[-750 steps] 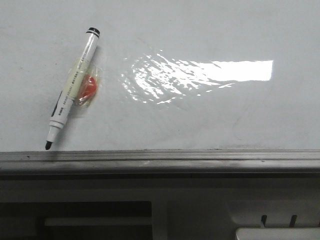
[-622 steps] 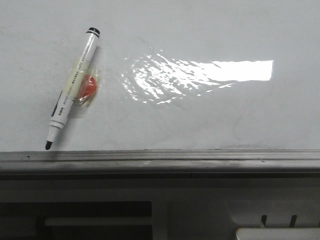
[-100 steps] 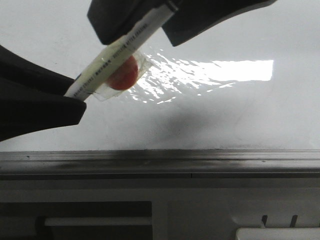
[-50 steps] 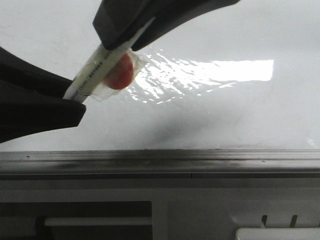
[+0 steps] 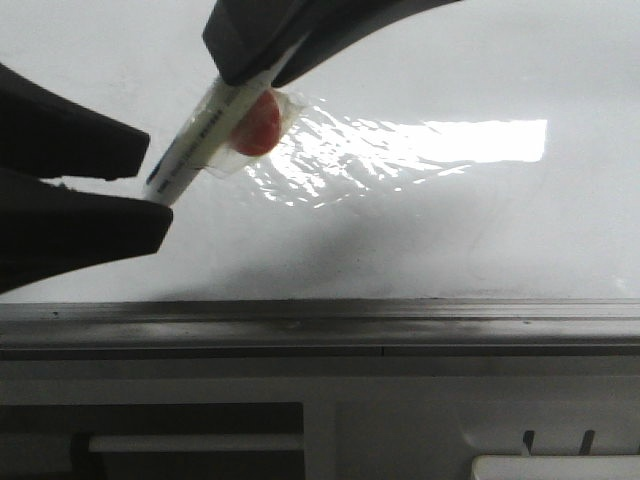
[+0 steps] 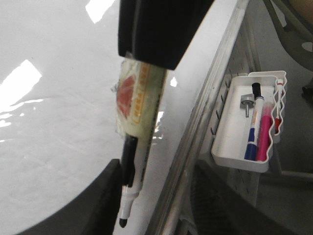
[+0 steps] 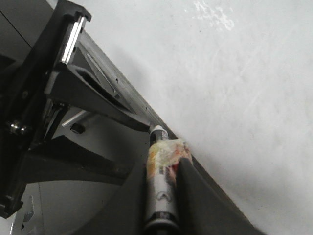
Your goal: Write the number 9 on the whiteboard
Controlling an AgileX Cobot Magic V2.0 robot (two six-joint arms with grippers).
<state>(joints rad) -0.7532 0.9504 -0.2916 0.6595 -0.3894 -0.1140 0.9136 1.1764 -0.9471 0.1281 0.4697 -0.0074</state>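
Observation:
The white marker pen (image 5: 205, 130), with a red piece (image 5: 258, 125) taped to its side, hangs tilted just above the glossy whiteboard (image 5: 450, 230). My right gripper (image 5: 262, 60) comes in from above and is shut on the pen's upper barrel; the right wrist view shows the barrel (image 7: 160, 196) clamped between its fingers. My left gripper (image 5: 150, 180) is at the left with its jaws apart. The pen's black tip (image 6: 123, 223) points down between them, resting against one finger (image 6: 98, 205). No number 9 shows on the board.
A wrinkly patch of glare (image 5: 340, 150) lies mid-board. The grey metal rail (image 5: 400, 320) runs along the board's near edge, with grey panels below. A white tray (image 6: 247, 122) holding several markers hangs beside the board.
The pen lay on the board seconds ago. Over the last second my right gripper has carried it slightly up and right, and my left gripper's jaws now show a gap.

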